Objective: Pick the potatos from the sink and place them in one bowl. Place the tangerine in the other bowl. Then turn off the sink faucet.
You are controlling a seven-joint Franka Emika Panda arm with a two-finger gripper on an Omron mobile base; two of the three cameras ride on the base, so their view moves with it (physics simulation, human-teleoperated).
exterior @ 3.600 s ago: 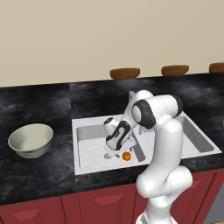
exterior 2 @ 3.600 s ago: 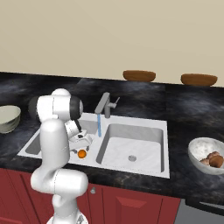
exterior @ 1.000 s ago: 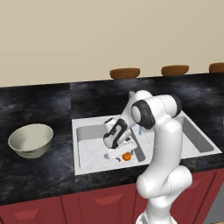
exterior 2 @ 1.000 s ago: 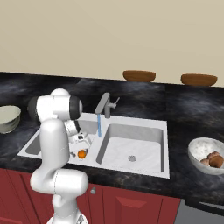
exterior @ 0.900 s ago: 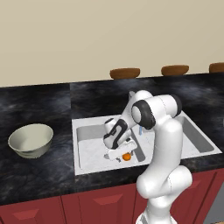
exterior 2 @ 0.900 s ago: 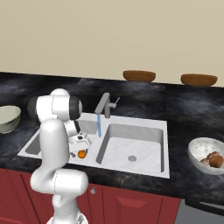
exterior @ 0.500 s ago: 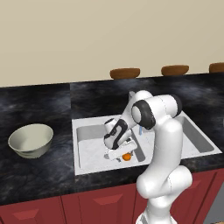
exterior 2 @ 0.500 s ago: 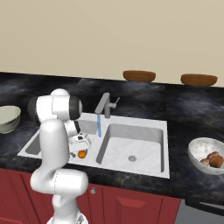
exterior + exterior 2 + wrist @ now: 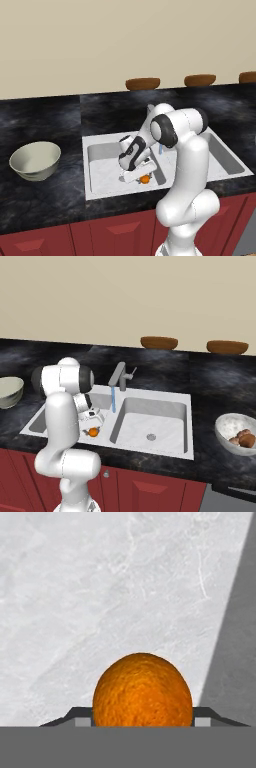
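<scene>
A white robot arm reached down into the left basin of a white double sink [image 9: 95, 175]. Seen from the hand camera, the tangerine [image 9: 142, 691], a bright orange ball, sat squarely between the two dark fingertips [image 9: 202, 716], which pressed close against its left and right sides. Whether the gripper [image 9: 141, 178] had clamped on the fruit or merely bracketed it could not be told. Under the tangerine lay the pale marbled floor of the basin, and a grey basin wall rose at the right of that view.

From the base cameras, the tangerine rested on the basin floor near the front wall, just under the gripper. Behind it stood the grey sink faucet [image 9: 119, 376], with a thin blue stream of water running down from its spout. On the black counter to the left sat an empty pale cream-green bowl [image 9: 35, 160]. On the counter to the right, well apart from the sink, a grey-white speckled bowl [image 9: 235, 433] held the two brown potatos [image 9: 242, 438].
</scene>
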